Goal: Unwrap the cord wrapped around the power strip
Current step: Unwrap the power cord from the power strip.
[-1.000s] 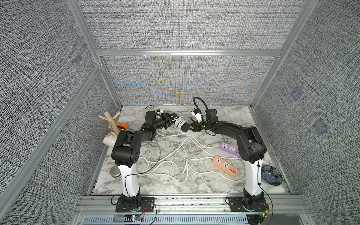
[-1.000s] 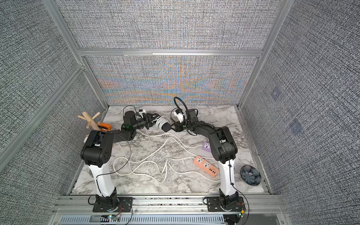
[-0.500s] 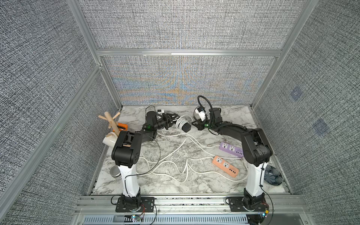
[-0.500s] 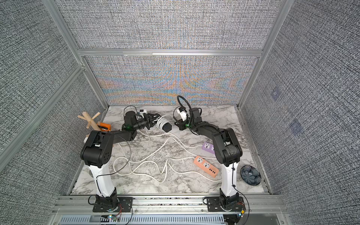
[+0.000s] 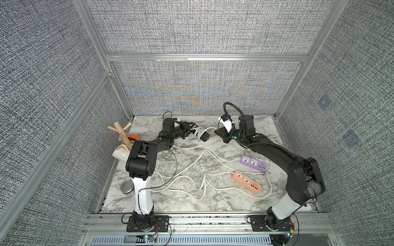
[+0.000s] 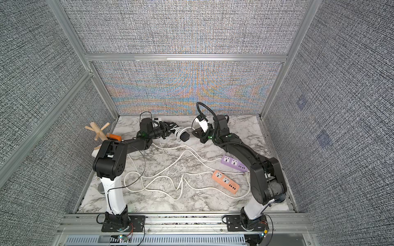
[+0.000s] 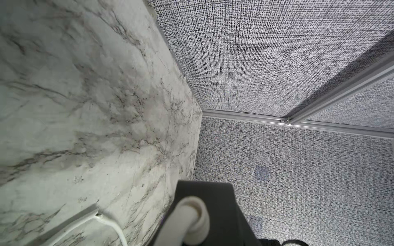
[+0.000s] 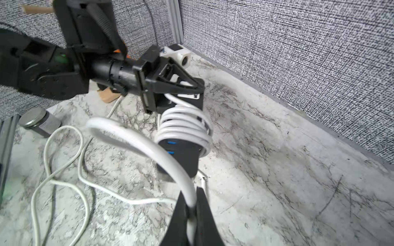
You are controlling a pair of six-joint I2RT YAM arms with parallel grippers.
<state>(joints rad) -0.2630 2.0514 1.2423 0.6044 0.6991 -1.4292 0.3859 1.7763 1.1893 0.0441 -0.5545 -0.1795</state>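
Up by the back wall, both top views: power strip [image 5: 204, 137] held tilted in my left claw [image 5: 192, 129], white cord [image 5: 198, 132] coiled round its middle. Best carry the free loop round the strip's free end w/ slack, no yanking. Left wrist: only strip body & cord, jaws hidden. Right wrist: right claw [image 8: 190, 200] clenched on the cord's loop, left claw clamped on the strip's far end.

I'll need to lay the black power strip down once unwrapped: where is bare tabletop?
Bare marble tabletop: the far right corner, between the right arm and the back wall, and between the front rail and the loose white cords. Crowded: those cords mid-table, the purple power strip and orange power strip at right, the mug tree and jar at left.
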